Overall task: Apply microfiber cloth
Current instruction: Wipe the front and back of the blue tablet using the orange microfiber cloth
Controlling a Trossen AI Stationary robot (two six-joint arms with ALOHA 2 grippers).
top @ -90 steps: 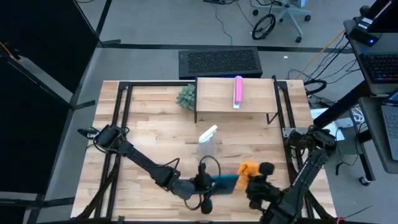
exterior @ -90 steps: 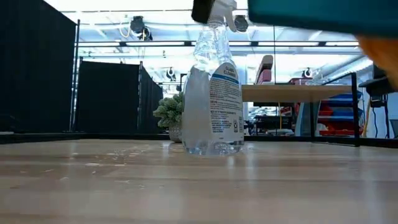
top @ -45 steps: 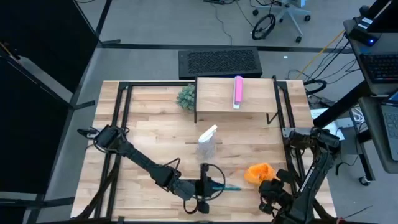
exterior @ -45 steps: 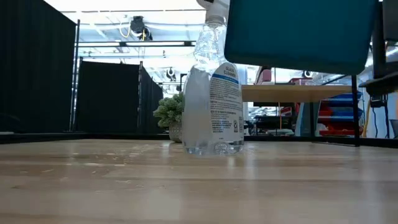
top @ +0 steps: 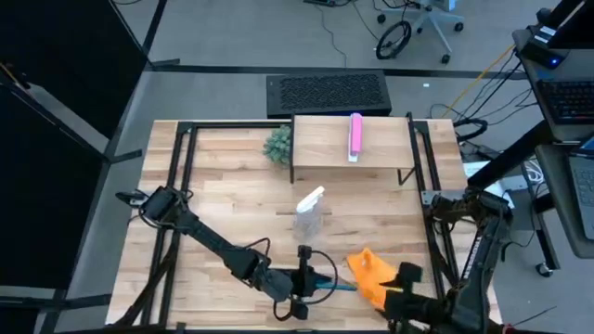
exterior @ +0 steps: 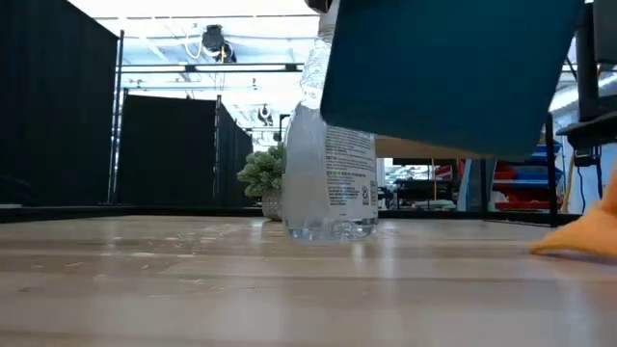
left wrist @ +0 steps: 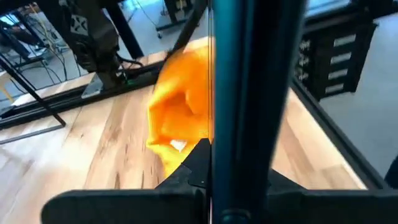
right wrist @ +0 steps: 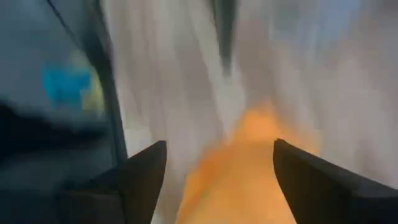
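The left hand (top: 306, 278), low at the near edge of the bench (top: 232, 186), is closed on a dark teal tablet (exterior: 443, 72) and holds it up on edge, clear of the wood; the low view shows its broad face tilted, and the left wrist view shows it edge-on between the fingers. Just beside it is the orange cloth (top: 368, 274), bunched in a heap with one corner resting on the bench in the low view (exterior: 588, 236). The right hand (top: 404, 297) is right behind the cloth at the near right corner; its wrist view shows the cloth (right wrist: 242, 168) between its fingers, though whether they touch the fabric I cannot tell. The step in hand appears to be bringing cloth and tablet together for wiping. Next the right hand would need to carry the cloth across to the tablet's face while the left hand keeps the tablet steady. The cloth is crumpled, so it has no clear long axis; from above, its heap runs roughly from the right hand toward the tablet. A spray bottle (top: 309, 211) stands well apart, farther back on the bench.
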